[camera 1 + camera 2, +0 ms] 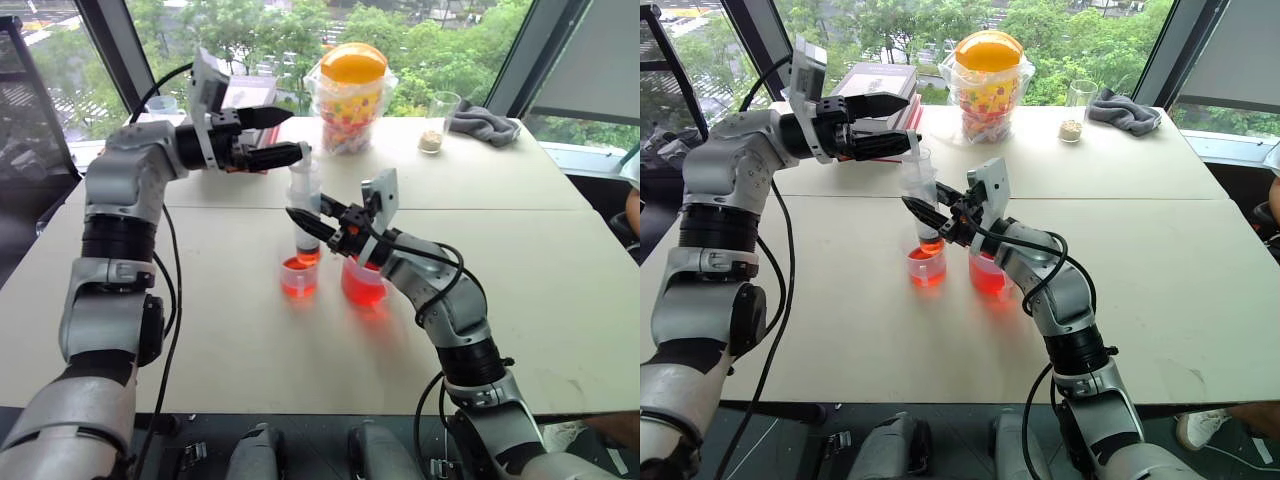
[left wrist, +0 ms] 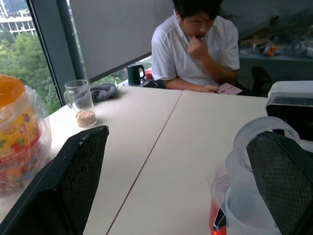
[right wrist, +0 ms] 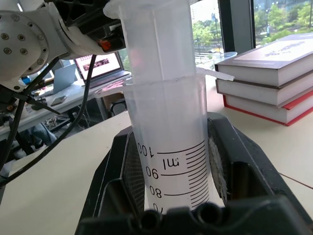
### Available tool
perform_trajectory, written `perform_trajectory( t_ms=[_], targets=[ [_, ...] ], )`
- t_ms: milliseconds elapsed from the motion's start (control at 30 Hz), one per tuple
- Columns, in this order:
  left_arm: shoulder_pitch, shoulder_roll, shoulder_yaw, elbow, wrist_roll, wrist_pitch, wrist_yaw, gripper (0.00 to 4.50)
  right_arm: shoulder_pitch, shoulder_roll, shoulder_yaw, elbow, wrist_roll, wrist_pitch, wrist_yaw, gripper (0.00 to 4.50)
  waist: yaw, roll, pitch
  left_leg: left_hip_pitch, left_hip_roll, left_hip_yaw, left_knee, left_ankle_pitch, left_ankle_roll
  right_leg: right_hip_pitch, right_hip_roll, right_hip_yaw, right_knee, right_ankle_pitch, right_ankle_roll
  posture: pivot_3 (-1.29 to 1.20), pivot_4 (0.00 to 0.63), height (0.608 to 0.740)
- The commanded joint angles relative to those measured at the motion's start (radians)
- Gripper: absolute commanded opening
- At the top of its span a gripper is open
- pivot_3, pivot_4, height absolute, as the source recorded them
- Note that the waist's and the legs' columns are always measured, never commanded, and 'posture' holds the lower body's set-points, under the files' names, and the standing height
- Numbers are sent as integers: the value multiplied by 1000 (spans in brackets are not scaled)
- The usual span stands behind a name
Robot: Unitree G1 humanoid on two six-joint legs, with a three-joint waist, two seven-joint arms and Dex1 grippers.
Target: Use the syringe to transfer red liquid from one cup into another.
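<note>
In the left eye view, your right gripper (image 1: pixel 308 222) pinches the syringe (image 1: pixel 305 215) upright, its tip in the small cup (image 1: pixel 298 278), at 9 o'clock of the beaker (image 1: pixel 363 283). Your left gripper (image 1: pixel 285 135) hovers at the plunger top, fingers spread. In the right wrist view, the fingers (image 3: pixel 122 166) clamp the graduated barrel.

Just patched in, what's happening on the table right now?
The right gripper is shut on the syringe, holding it upright with its orange-red tip in the small cup of red liquid. The handled beaker stands just beside it. The left gripper is open, level with the plunger top.
</note>
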Motion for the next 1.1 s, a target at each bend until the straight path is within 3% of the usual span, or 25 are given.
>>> perform_trajectory(
  t_ms=[33,267,300,1100],
  targets=[
    [-33,-20,-11,4,9,-20,-17,3649,-24,11,-7,-54,7,-17,1,1424,0,0,0,0,0,0,0,0,0,0,0,0,0,0,0,0,150,740],
    [-23,-34,-9,-26,-1,-3,-53,248,-31,21,-10,-59,6,-9,-7,1424,0,0,0,0,0,0,0,0,0,0,0,0,0,0,0,0,150,740],
    [-20,-33,-9,-32,-3,0,-61,17,-35,25,-12,-59,8,-7,-10,1424,-1,0,0,0,0,0,0,0,0,0,0,0,0,0,0,0,150,740],
    [44,-4,-42,-136,4,29,-116,17,-122,78,-49,-90,47,45,-46,1424,-2,0,0,0,0,0,0,0,0,0,0,0,0,0,0,0,150,740]
  ],
)
